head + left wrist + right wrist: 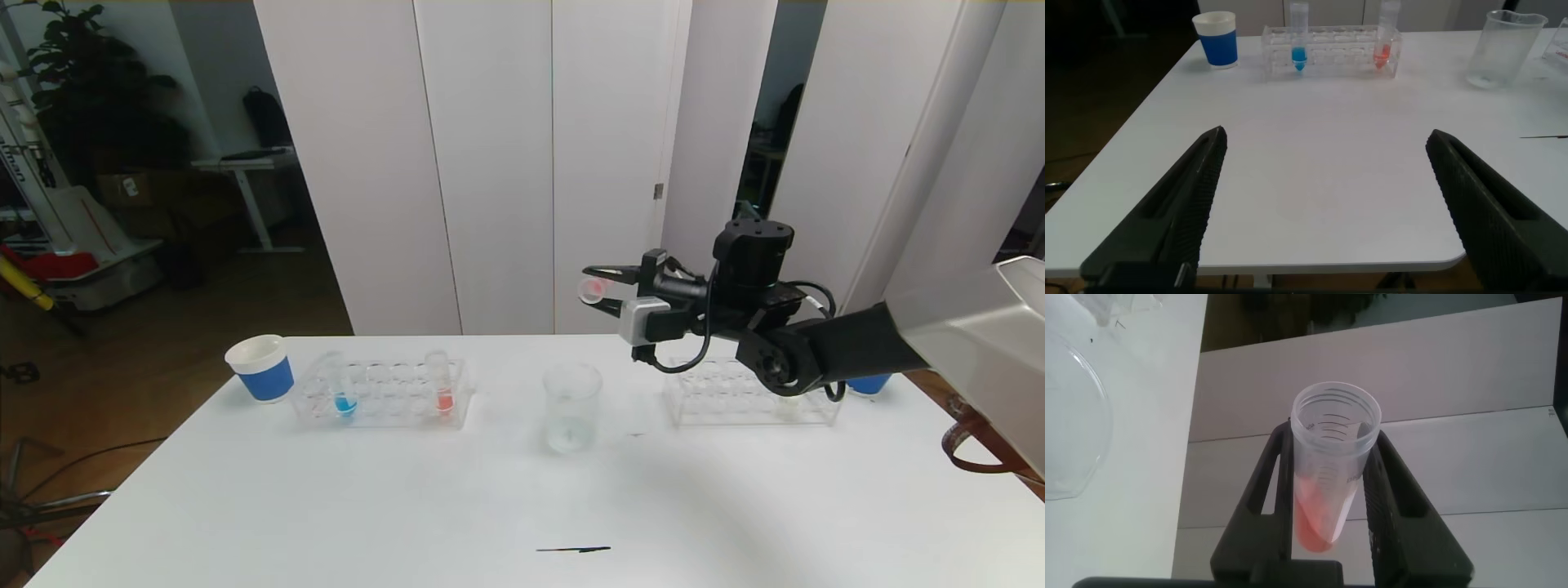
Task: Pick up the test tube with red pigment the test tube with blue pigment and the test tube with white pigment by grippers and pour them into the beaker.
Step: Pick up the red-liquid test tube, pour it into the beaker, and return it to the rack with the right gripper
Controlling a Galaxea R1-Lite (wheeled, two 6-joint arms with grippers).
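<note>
My right gripper (593, 287) is shut on a test tube with red pigment (591, 290), held tipped on its side in the air, above and slightly right of the beaker (571, 407). In the right wrist view the fingers clamp this tube (1329, 482), its open mouth faces the camera and red liquid lies at its bottom. The test tube with blue pigment (344, 390) and another red tube (442, 385) stand in the left rack (384, 404). The test tube with white pigment is hidden. My left gripper (1327, 137) is open over the table's near edge, holding nothing.
A second clear rack (747, 400) stands right of the beaker, partly behind my right arm. A blue-banded white cup (261, 367) sits at the far left, another (867, 382) behind the right arm. A thin dark stick (573, 549) lies near the front edge.
</note>
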